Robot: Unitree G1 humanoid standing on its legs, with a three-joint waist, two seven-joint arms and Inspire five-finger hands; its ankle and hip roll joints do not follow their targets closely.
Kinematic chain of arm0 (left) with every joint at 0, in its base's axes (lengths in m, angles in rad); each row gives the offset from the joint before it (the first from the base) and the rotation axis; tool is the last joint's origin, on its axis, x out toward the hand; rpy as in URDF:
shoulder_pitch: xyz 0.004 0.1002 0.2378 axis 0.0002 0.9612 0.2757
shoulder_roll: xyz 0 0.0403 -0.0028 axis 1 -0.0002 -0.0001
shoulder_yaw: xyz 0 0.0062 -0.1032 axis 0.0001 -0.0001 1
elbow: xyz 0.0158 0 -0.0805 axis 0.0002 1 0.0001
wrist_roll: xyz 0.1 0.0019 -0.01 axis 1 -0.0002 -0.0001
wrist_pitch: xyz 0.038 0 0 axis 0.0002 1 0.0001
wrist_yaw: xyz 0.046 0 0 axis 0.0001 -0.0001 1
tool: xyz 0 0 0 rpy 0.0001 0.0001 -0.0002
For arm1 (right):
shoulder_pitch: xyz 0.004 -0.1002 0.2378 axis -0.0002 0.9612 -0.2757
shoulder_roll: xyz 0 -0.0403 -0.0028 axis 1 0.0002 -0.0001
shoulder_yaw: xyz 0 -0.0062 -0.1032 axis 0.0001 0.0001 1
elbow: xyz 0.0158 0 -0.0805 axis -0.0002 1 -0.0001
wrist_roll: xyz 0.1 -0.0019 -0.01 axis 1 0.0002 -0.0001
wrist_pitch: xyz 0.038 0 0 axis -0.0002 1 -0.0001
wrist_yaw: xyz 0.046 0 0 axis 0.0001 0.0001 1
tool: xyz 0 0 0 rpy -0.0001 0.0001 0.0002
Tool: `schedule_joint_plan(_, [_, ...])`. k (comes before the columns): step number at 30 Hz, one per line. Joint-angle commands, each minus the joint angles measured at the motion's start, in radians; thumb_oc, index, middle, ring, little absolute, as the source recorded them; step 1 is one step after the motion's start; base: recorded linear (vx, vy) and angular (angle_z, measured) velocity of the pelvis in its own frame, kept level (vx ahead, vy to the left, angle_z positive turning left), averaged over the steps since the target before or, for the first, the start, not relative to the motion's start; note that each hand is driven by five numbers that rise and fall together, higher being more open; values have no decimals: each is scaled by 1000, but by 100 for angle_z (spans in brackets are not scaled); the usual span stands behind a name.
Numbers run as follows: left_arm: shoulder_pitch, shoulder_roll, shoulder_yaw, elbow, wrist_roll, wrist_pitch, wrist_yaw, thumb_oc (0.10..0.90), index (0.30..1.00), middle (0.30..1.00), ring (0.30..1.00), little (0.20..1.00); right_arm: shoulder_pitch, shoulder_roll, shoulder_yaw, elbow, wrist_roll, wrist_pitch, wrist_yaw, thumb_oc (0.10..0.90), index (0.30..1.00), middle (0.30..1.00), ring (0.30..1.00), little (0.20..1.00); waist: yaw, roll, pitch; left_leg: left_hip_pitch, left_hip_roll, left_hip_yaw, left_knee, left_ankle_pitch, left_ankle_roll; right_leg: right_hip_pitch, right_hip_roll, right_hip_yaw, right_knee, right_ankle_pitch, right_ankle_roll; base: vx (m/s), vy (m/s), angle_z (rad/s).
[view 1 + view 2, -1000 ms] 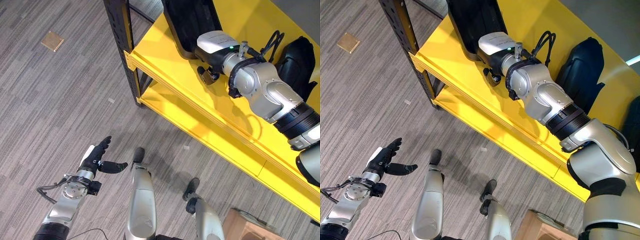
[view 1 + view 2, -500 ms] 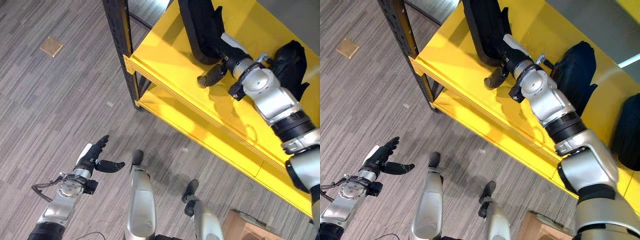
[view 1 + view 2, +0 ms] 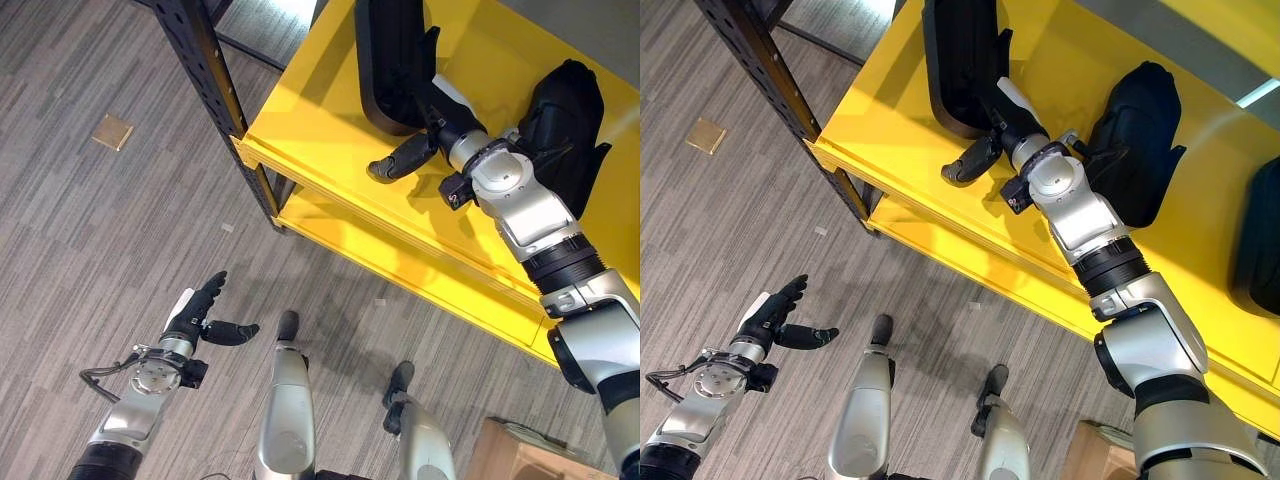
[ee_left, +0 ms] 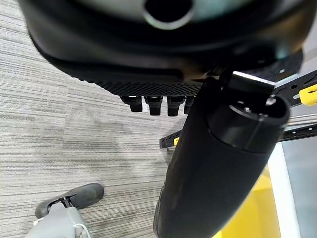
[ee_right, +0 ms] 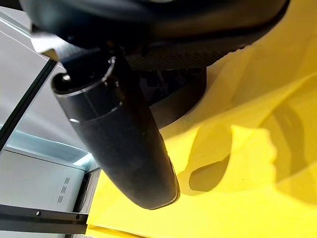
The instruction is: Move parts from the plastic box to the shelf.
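Note:
A long black part (image 3: 390, 60) lies on the yellow shelf (image 3: 320, 110) near its left end. My right hand (image 3: 437, 122) rests against that part's right side, open, its thumb (image 3: 398, 158) stretched out over the shelf board and away from the part. In the right wrist view the thumb (image 5: 119, 134) stands free above the yellow board (image 5: 247, 163), with the dark part (image 5: 173, 101) just past the fingers. A second black part (image 3: 565, 110) lies to the right of the arm. My left hand (image 3: 195, 318) hangs open low over the floor, holding nothing.
The shelf's black upright post (image 3: 210, 90) stands at its left corner, with a lower yellow board (image 3: 400, 260) beneath. A third dark part (image 3: 1260, 240) lies at the shelf's far right. A cardboard box (image 3: 520, 455) sits at the lower right, and a small tan square (image 3: 112, 131) lies on the carpet.
The camera has shifted. My right arm has turned; its thumb now points away from the long black part. The left hand has kept its pose.

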Motion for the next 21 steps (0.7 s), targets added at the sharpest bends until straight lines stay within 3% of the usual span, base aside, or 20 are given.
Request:
schedule_joint_plan(1, [-13, -7, -5, -68, -1, -51, 30, 900, 1000, 1000, 1000, 1000, 68, 21, 45, 12, -2, 9, 40, 900, 1000, 1000, 1000, 1000, 17, 41, -4, -9, -48, 84, -8, -37, 67, 5, 47, -70, 194, -204, -70, 0, 0, 0])
schedule_joint_plan(5, [-16, -11, -13, -67, -2, -48, 29, 900, 1000, 1000, 1000, 1000, 71, 36, 44, 0, 79, 26, 44, 900, 1000, 1000, 1000, 1000, 15, 46, -4, -10, -49, 84, -6, -37, 68, 1, 45, -69, 196, -203, -70, 0, 0, 0])
schedule_joint_plan(7, [-16, -17, -20, -72, 0, -47, 30, 900, 1000, 1000, 1000, 1000, 92, 63, 34, -15, 198, 43, -13, 900, 1000, 1000, 1000, 1000, 13, 49, -4, -5, -49, 88, -7, -37, 68, 6, 43, -67, 191, -201, -69, 0, 0, 0])
schedule_joint_plan(10, [-18, -24, -28, -71, -4, -46, 37, 900, 1000, 1000, 1000, 1000, 108, 93, -4, -6, 273, 31, -91, 900, 1000, 1000, 1000, 1000, 8, 57, -4, 0, -50, 91, -6, -39, 70, 2, 40, -62, 198, -203, -71, 0, 0, 0])
schedule_joint_plan(15, [-19, -31, -35, -65, -15, -50, 43, 900, 1000, 1000, 1000, 1000, 123, 110, -54, 15, 239, -5, -69, 900, 1000, 1000, 1000, 1000, 0, 68, -4, -1, -51, 92, 0, -42, 70, -7, 36, -56, 214, -209, -73, 1, 21, -1])
schedule_joint_plan(21, [-16, -49, -47, -63, -21, -50, 58, 900, 1000, 1000, 1000, 1000, 148, 117, -48, -24, 199, 23, -58, 900, 1000, 1000, 1000, 1000, -11, 84, -4, 0, -56, 93, 6, -43, 72, -20, 28, -49, 236, -217, -76, 8, 39, -1])
